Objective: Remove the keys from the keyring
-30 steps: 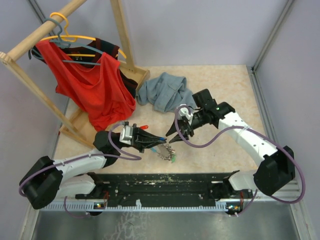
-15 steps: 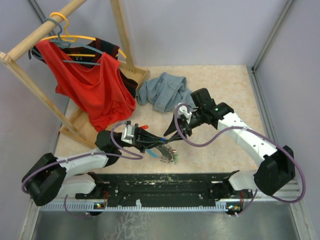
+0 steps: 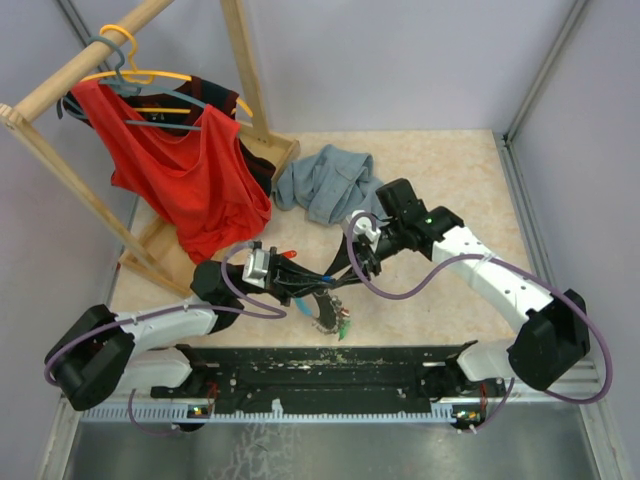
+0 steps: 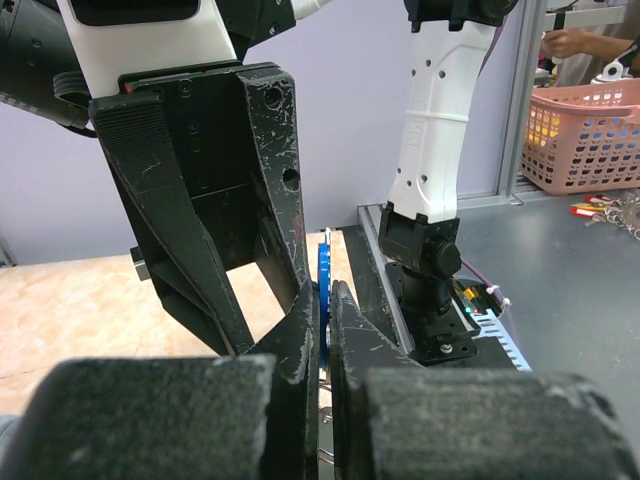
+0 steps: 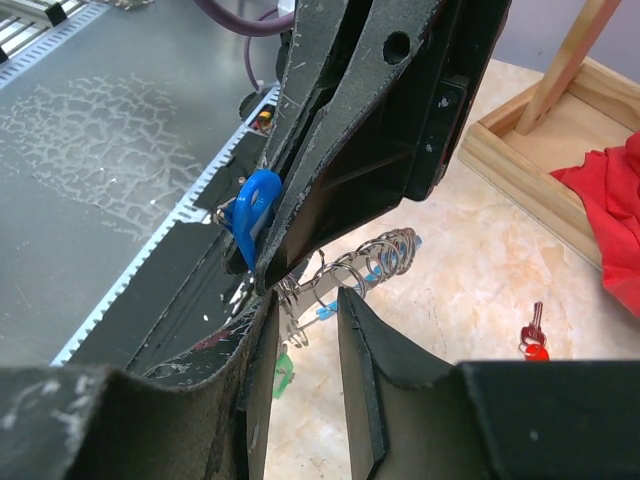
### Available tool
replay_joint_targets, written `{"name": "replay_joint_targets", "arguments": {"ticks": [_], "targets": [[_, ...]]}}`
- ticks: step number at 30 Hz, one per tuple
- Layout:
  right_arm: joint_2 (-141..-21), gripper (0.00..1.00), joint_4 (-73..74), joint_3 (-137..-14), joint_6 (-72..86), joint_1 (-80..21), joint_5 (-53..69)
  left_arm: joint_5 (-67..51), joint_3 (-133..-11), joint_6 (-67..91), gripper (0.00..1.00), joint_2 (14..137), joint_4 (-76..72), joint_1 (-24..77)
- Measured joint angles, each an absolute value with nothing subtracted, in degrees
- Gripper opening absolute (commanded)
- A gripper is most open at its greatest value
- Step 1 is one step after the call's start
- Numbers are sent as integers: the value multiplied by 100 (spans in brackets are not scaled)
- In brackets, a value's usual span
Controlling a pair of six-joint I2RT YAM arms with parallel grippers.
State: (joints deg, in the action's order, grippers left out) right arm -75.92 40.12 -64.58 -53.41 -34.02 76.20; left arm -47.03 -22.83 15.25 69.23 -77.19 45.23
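My left gripper [image 3: 312, 286] is shut on the blue head of a key [image 4: 324, 285], gripped edge-on between its jaws. The same blue key [image 5: 252, 210] shows in the right wrist view. Below it hangs the keyring [image 3: 328, 308] with its chain of silvery rings [image 5: 385, 255]. A green key [image 5: 283, 375] dangles at the bottom of it. My right gripper [image 5: 308, 295] is right next to the left one, open, its fingertips either side of the chain's lower rings. A red key [image 3: 288, 254] lies loose on the table behind my left gripper.
A grey-blue cloth garment [image 3: 325, 185] lies behind my right arm. A wooden clothes rack [image 3: 240, 70] with a red shirt [image 3: 190, 175] and hangers fills the far left. A black rail [image 3: 320, 365] runs along the near edge. A pink basket [image 4: 590, 130] stands off the table.
My right gripper has moved left, closer to the left gripper, and its jaws have narrowed. The hanging keyring has swung slightly left and down under the left gripper.
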Motion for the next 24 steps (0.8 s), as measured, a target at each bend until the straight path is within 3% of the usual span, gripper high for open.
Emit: {"name": "replay_joint_targets", "arguments": {"ticks": [18, 24], "targets": [[-7666, 30, 3948, -6449, -5290, -3524, 7496, -4694, -2283, 1518, 0, 6812, -7721, 4512], [-7666, 21, 3924, -6449, -5266, -3524, 7485, -4692, -2283, 1516, 0, 6764, -7723, 4484]]}}
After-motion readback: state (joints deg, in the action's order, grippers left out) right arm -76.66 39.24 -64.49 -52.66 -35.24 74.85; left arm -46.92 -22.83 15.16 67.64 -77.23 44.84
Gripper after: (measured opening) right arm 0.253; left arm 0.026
